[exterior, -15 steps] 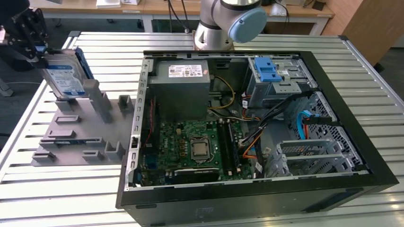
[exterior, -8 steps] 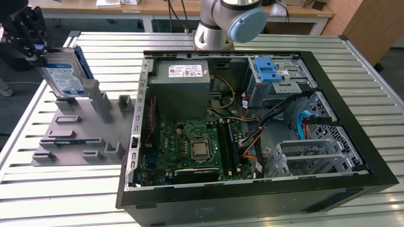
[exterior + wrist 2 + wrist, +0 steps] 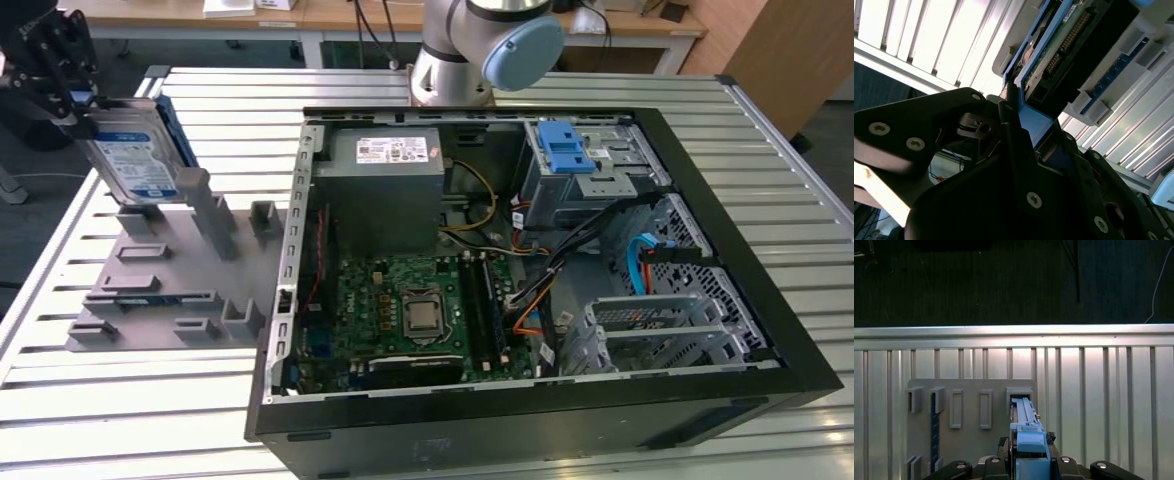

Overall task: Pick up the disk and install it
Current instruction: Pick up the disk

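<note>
While the claw (image 3: 74, 100) holds the disk (image 3: 134, 165), a slatted table (image 3: 120, 420) lies below.

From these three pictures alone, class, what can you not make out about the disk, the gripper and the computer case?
Disk lower edge: a post of the grey holder stands before it in the exterior view, so seated or lifted is unclear.
Gripper: partly cut off by the exterior view's left edge.
Disk label: turned away in the second wrist view.
Computer case bays: cables cross them in the exterior view.
</note>
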